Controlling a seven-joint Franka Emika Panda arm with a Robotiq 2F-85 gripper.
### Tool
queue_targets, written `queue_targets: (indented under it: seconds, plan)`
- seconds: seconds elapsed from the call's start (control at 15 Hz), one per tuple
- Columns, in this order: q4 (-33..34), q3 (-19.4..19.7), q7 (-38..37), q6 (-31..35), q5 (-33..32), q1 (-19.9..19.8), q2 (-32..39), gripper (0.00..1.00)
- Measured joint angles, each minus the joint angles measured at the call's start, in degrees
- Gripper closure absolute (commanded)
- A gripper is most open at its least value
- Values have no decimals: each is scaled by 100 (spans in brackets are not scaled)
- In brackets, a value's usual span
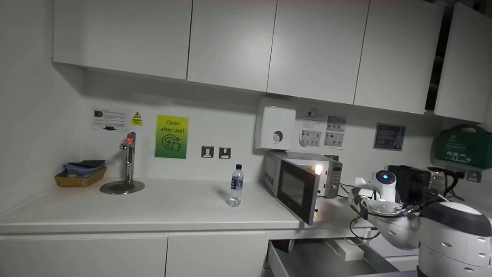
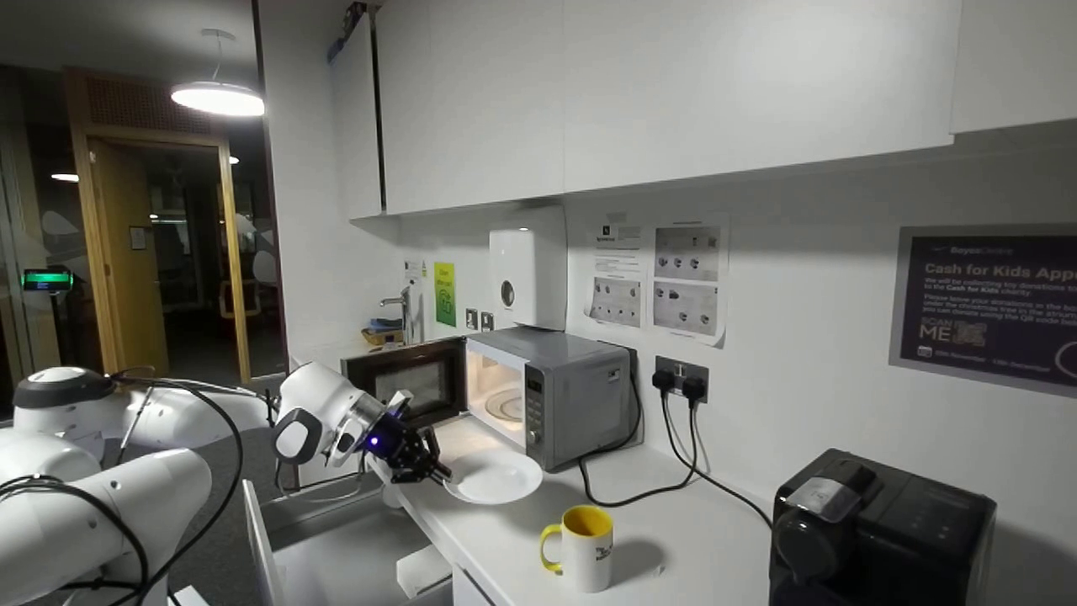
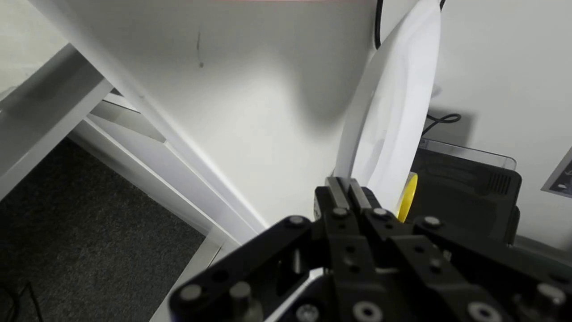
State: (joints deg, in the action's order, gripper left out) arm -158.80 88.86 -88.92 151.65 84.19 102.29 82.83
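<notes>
Pinching the plate [image 2: 498, 478] by its rim, the gripper [image 3: 346, 184] has its two fingertips clamped together on the thin white edge. The plate leans at a tilt over the surface [image 2: 522, 551], near the microwave [image 2: 580, 400], and a soft shadow spreads beside it — it looks lifted, though from where I stand I can't be sure that no part of it touches down.

The microwave's door [image 1: 296, 188] hangs wide open, the inside glowing, with a round turntable [image 2: 506, 407] showing within. Nearer the black coffee machine [image 2: 892, 522] stands a mug [image 2: 585, 560], upright, white outside and yellow inside, with a yellow handle; in the wrist view its yellow rim peeks out from behind the plate. Black cables run down from the wall socket [image 2: 679, 366] and across the surface.

The arm [image 2: 311, 412] reaches in above a drawer [image 2: 345, 555] that is pulled out below the surface; a white box-like thing [image 1: 348, 251] lies in it. On the far side of the microwave a bottle [image 1: 236, 188] stands upright with a dark cap. Further along comes a metal tap [image 1: 130, 161], then a tan basket [image 1: 78, 181] near the wall, holding something blue and dark — and a poster [image 1: 172, 136] reads "Clean after use!"
</notes>
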Motion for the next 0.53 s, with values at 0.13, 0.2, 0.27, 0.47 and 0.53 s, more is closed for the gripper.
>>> queue_targets:
  seconds: [0.13, 0.2, 0.27, 0.47, 0.53]
  plan:
    - [0, 0, 57, 0, 16, -50, -63, 99]
    - [0, -1, 84, 0, 35, -67, -97, 99]
    - [0, -2, 112, 0, 57, -81, -134, 99]
    - [0, -10, 231, 0, 152, -111, -239, 99]
    - [0, -16, 264, 1, 190, -116, -272, 99]
